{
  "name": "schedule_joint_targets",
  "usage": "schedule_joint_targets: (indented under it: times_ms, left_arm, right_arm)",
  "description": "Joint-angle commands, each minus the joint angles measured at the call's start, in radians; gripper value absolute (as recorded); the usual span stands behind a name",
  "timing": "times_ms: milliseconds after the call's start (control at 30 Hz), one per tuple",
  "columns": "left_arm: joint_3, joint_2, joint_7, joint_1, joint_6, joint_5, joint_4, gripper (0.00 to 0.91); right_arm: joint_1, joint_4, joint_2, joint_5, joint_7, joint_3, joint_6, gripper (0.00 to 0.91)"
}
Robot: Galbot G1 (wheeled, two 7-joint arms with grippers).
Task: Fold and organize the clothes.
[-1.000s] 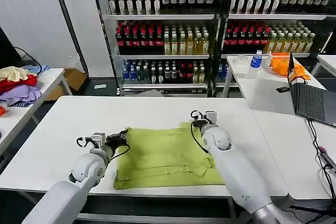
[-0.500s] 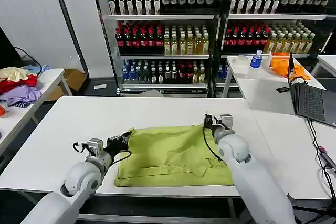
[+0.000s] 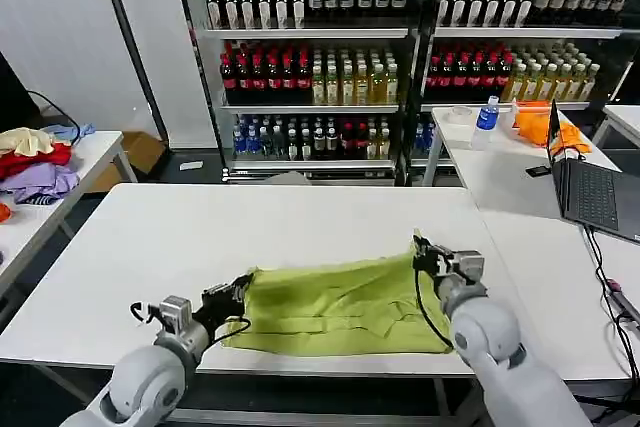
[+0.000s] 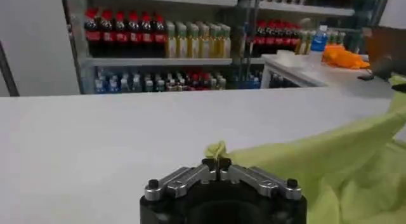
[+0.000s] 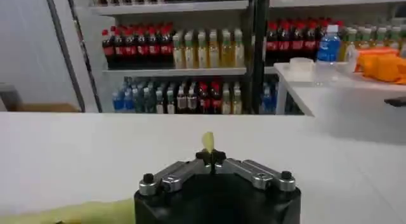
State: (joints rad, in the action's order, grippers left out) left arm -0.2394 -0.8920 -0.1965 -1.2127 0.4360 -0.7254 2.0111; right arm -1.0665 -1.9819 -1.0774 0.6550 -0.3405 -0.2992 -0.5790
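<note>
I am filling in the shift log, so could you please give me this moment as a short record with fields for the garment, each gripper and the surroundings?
garment: lime T-shirt, lying near the front edge of the white table, its far edge lifted off the surface
left gripper: shut on the shirt's left far corner
right gripper: shut on the shirt's right far corner, cloth tip pinched between the fingers
side table: garment pile to the robot's left
right table: laptop
background: shelves of bottles

A shop-like test lab: shelves of bottled drinks (image 3: 310,57) line the back wall, white work tables (image 3: 150,237) fill the floor, and an open laptop (image 3: 590,182) sits at right.
</note>
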Motion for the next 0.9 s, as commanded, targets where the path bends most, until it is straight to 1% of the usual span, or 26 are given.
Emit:
schedule_joint_targets:
  times_ms: [33,167,200,233,267,300,333,533,633,733,833,900]
  left_arm:
    - [-0.039,0.004,0.007,-0.145,-0.015,0.063,0.032,0.040]
    - [-0.028,-0.001,0.013,-0.145,-0.023,0.100,0.002,0.040]
    - [-0.023,-0.003,0.013,-0.139,-0.022,0.109,-0.009,0.060]
    - [-0.019,-0.005,0.013,-0.132,-0.018,0.114,-0.015,0.252]
    - [-0.014,-0.011,0.012,-0.119,-0.012,0.116,-0.025,0.474]
    - [-0.013,-0.013,0.011,-0.115,-0.012,0.116,-0.031,0.907]
    - [-0.010,-0.016,0.008,-0.104,-0.012,0.117,-0.037,0.907]
    - [-0.010,-0.024,0.000,-0.086,-0.030,0.132,-0.049,0.907]
    - [-0.024,-0.027,-0.019,-0.087,-0.040,0.135,-0.047,0.907]
    - [-0.048,-0.032,-0.035,-0.109,-0.041,0.134,-0.019,0.907]
    - [-0.070,-0.052,-0.063,-0.133,-0.028,0.102,0.013,0.907]
    - [-0.073,-0.079,-0.119,-0.138,0.012,0.010,0.050,0.907]
  right_arm:
    - [-0.193,-0.121,0.010,-0.008,-0.001,-0.065,0.001,0.000]
    - [-0.191,-0.084,-0.013,-0.034,-0.006,-0.047,0.000,0.000]
    - [-0.187,-0.076,-0.016,-0.037,-0.007,-0.044,0.000,0.000]
    - [-0.183,-0.063,-0.022,-0.041,-0.008,-0.038,0.000,0.000]
    - [-0.175,-0.047,-0.029,-0.051,-0.009,-0.028,-0.001,0.000]
    - [-0.170,-0.043,-0.032,-0.056,-0.010,-0.026,-0.001,0.403]
    - [-0.162,-0.029,-0.041,-0.063,-0.009,-0.019,-0.001,0.907]
    - [-0.162,-0.031,-0.056,-0.109,0.006,-0.006,0.000,0.907]
    - [-0.181,-0.051,-0.049,-0.137,0.027,-0.014,-0.002,0.907]
    - [-0.212,-0.091,-0.047,-0.143,0.024,-0.036,-0.001,0.907]
    - [-0.247,-0.123,-0.052,-0.141,0.022,-0.069,-0.001,0.907]
    - [-0.270,-0.139,-0.058,-0.140,0.022,-0.091,-0.001,0.907]
